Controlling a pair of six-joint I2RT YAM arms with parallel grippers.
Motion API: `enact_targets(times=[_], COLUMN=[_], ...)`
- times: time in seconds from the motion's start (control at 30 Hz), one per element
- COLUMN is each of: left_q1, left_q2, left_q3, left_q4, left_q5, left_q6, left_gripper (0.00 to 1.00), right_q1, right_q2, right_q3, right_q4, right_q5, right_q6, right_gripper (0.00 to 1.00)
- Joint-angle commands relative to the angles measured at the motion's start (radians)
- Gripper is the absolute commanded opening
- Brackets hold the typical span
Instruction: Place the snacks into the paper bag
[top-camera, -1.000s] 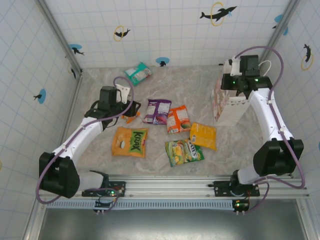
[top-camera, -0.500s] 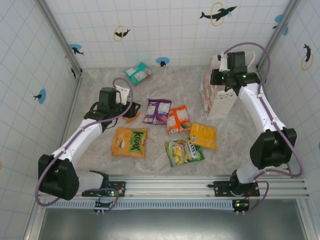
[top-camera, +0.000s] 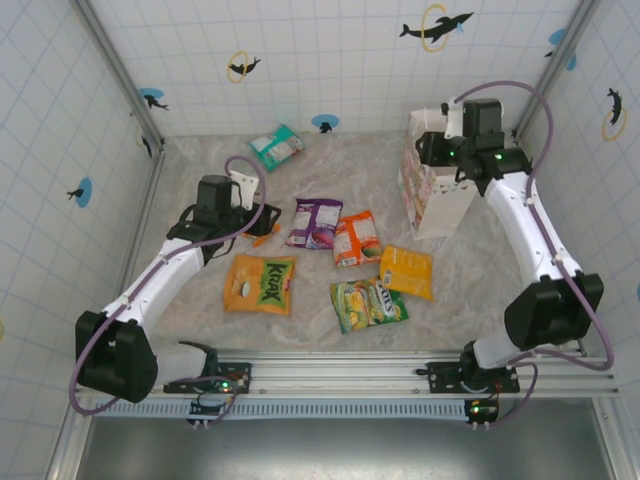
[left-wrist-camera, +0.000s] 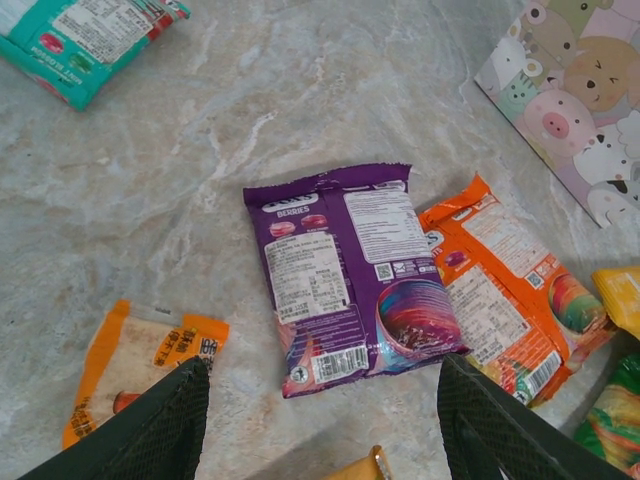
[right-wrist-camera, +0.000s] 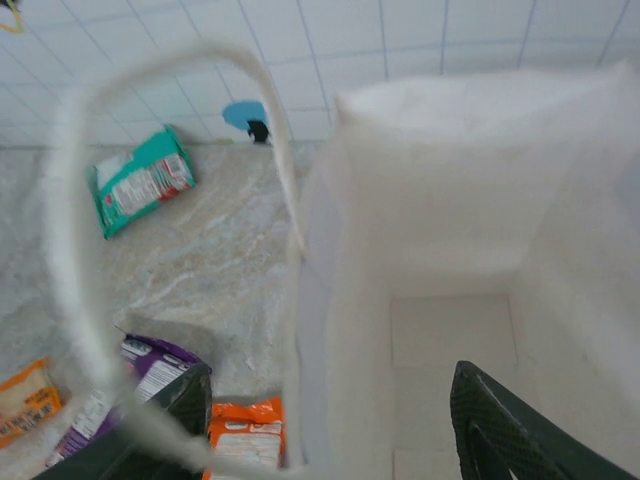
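— Nearest us, the green packet (top-camera: 368, 303) and the large orange packet (top-camera: 260, 284) are lying on the surface (top-camera: 310, 335). We're seeing all seven snacks outside the bag. Our left tool (left-wrist-camera: 322, 368) is hovering, fingers apart, near the purple packet (left-wrist-camera: 345, 270).

— Farther back, our right tool (right-wrist-camera: 330, 375) is spreading apart, having just released the paper bag (top-camera: 432, 190) after shifting it leftward. It's standing upright with its mouth open, so we're judging it ready for loading.

Bright, even light; right wrist view blurred, paper bag (right-wrist-camera: 450, 170) perhaps overexposed.
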Motion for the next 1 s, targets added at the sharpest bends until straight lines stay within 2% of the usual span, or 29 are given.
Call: enact_targets(times=[0.0, 0.2, 0.37, 0.53, 0.7, 0.83, 0.97], left_q1=[-0.004, -0.007, -0.038, -0.17, -0.293, -0.396, -0.459], left_q2=[-0.005, 0.006, 0.022, 0.078, 0.193, 0.307, 0.411], left_q3=[-0.004, -0.02, -0.063, -0.09, -0.084, -0.031, 0.004], left_q4=[0.021, 0.074, 0.21, 0.311, 0.406, 0.417, 0.449], left_q5=[0.06, 0.152, 0.259, 0.274, 0.288, 0.304, 0.344], left_q6=[-0.016, -0.06, -0.201, -0.364, -0.525, -0.566, -0.618], left_gripper=[0.62, 0.6, 0.57, 0.56, 0.56, 0.56, 0.55], right_q1=[-0.01, -0.022, -0.03, -0.059, -0.071, -0.079, -0.101], right_q2=[-0.086, -0.176, -0.309, -0.486, -0.637, -0.724, -0.772], right_q3=[0.004, -0.045, -0.147, -0.349, -0.564, -0.756, -0.928], right_q4=[0.038, 0.04, 0.044, 0.046, 0.024, 0.044, 0.108], right_q5=[-0.027, -0.056, -0.085, -0.153, -0.162, -0.191, -0.216], right_q6=[-0.022, -0.015, 0.021, 0.113, 0.199, 0.276, 0.35], right_gripper=[0.66, 0.66, 0.66, 0.65, 0.64, 0.64, 0.64])
